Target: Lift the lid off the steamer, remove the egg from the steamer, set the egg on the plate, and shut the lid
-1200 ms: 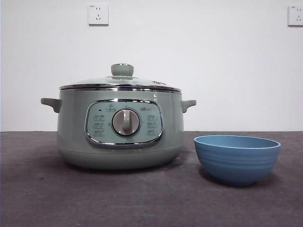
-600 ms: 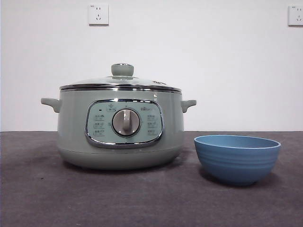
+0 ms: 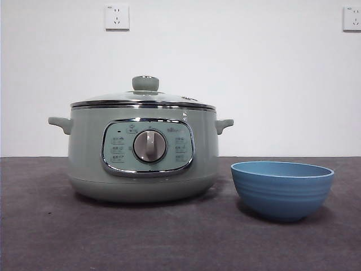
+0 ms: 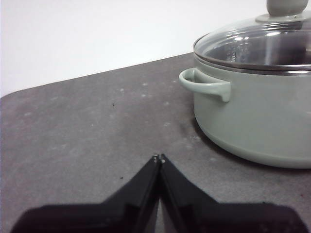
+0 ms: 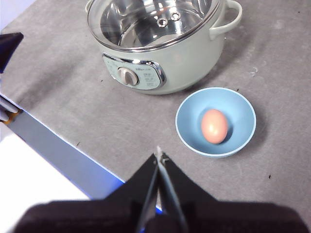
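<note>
- The steamer (image 3: 143,152) stands on the grey surface (image 3: 51,231), left of centre, its dial panel (image 3: 148,147) facing the near edge.
- The lid (image 3: 143,99) sits seated on the steamer's rim, its pale green knob (image 3: 145,83) upright on top. Through the glass, in my right wrist view, the lid (image 5: 154,22) shows a bare metal inside; I see no egg in there.
- The plate (image 3: 282,189), a blue ribbed bowl, rests on the surface just right of the steamer and nearer the front edge, apart from it.
- The egg (image 5: 214,125) lies in the middle of the plate (image 5: 189,127), reddish-brown, on its side. From the front it is hidden behind the bowl's wall.
- My left claw (image 4: 159,158) is pressed together, tips touching, holding nothing. It hangs low over the bare surface (image 4: 82,136) beside the steamer (image 4: 262,121), on the side of one small handle (image 4: 205,85), apart from it.
- My right claw (image 5: 159,156) is also pinched closed and empty. It is high above the near edge of the surface (image 5: 73,87), looking down on steamer (image 5: 160,58) and plate, with the plate near the tips.
- Neither arm shows in the front view.
- Two wall sockets (image 3: 117,17) sit high on the white wall behind.
</note>
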